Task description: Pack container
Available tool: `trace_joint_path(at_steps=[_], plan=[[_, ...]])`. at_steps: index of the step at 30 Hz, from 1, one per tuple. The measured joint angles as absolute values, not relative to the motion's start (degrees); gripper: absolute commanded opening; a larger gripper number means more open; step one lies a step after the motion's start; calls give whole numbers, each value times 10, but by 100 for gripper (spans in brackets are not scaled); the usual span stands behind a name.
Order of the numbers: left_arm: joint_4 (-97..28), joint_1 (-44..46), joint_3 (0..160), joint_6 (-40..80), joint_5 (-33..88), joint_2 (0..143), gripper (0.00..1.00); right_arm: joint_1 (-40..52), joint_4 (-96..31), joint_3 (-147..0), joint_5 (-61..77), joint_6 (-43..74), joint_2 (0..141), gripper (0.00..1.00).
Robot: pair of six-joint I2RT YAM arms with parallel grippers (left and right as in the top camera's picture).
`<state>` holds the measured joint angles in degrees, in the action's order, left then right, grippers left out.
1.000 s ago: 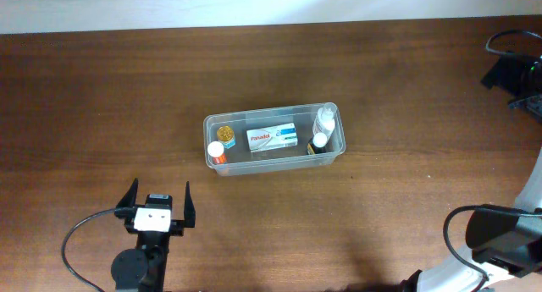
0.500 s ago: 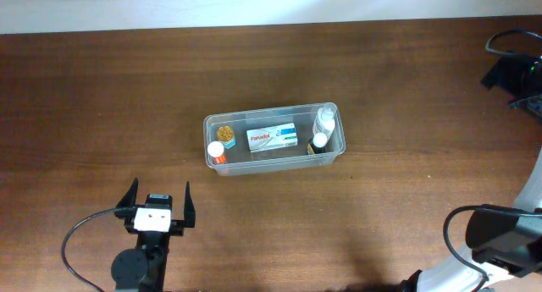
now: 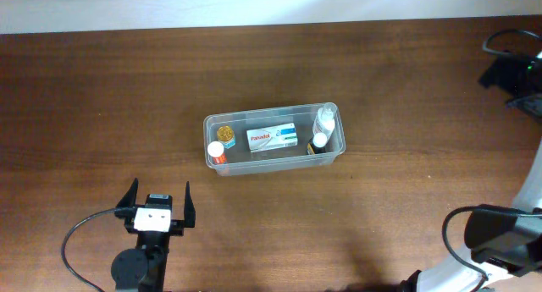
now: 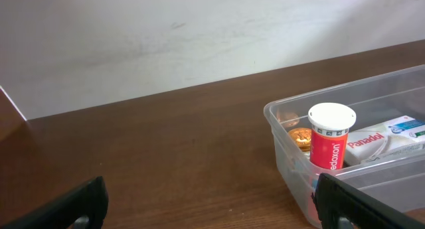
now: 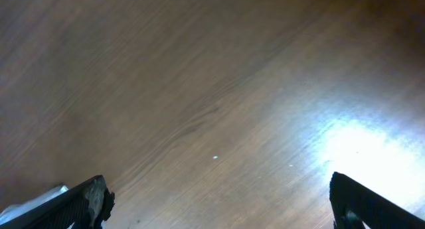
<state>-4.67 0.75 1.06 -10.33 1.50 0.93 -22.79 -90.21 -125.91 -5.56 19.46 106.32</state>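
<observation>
Dark wood table (image 3: 85, 97) fills the overhead frame, with the container (image 3: 271, 168) at its centre — long axis running left to right, a box (image 3: 272, 138) and bottles (image 3: 323, 123) inside. It lies up and to the right of the left gripper (image 3: 159, 192), whose fingers stand spread and empty at lower left, so that arm looks the nearer. The right gripper (image 5: 218, 192) is likewise spread wide and empty — its camera shows only bare wood.
</observation>
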Motion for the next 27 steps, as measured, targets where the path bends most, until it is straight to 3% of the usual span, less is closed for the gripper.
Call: trace_joint_path(at_steps=[6,18,22,27], plan=[[-47,8,11,-103,15,9,99,-117,-902,-1259,-55,195,1059,98],[-47,8,11,-103,15,9,99,218,-899,-1259,-64,188,934,98],[-47,8,11,-103,15,9,99,245,-862,-1259,-80,182,889,98],[-47,8,11,-103,15,9,99,208,-718,-1226,-93,175,818,98]])
